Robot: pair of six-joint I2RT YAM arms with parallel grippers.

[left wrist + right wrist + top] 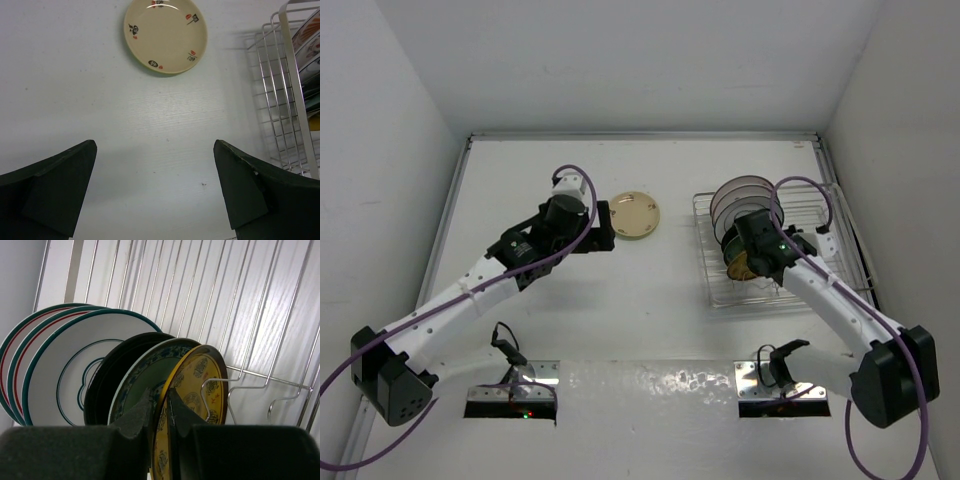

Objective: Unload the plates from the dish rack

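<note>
Now right fingers clamp the yellow plate in the rack; left fingers gape.

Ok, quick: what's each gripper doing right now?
Left gripper: open, holding nothing.
Right gripper: shut on the rim of the yellow plate in the dish rack.

White table, enclosed on three sides by plain white walls; two shiny metal panels are seen at its near edge.
</note>
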